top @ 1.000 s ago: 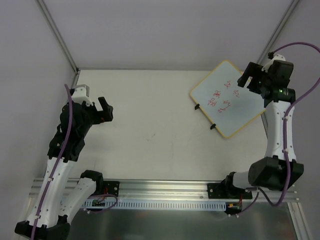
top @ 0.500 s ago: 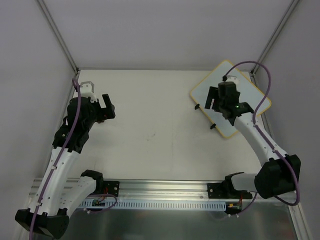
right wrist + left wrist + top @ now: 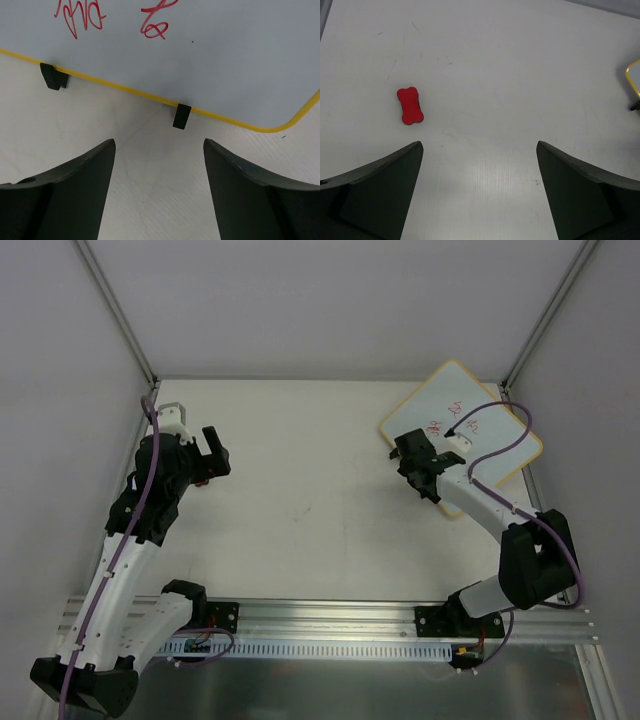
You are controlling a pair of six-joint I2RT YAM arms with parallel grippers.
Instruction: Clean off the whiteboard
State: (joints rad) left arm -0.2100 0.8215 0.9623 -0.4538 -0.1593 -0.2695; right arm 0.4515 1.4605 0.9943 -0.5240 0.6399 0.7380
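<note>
Surface (image 3: 300, 490): pale, scuffed, white walls around.
Left jaws: wide apart, empty.
Red bone-shaped block (image 3: 410, 105): ahead of them, seen whole only from the left wrist.
Whiteboard (image 3: 445, 390): far right corner, red scribbles, partly hidden by the right arm.
Right jaws: apart, empty, facing its clipped edge.

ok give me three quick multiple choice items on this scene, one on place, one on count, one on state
1. Where on the table does the whiteboard lie? A far right corner B near left corner C centre
2. How many black clips on its edge? A one B two C four
3. Its surface is: A wiped clean B marked with red scribbles C under a cloth

1 A, the top view shows it far right; 2 B, the right wrist view shows two; 3 B, red marks show in both views.
</note>
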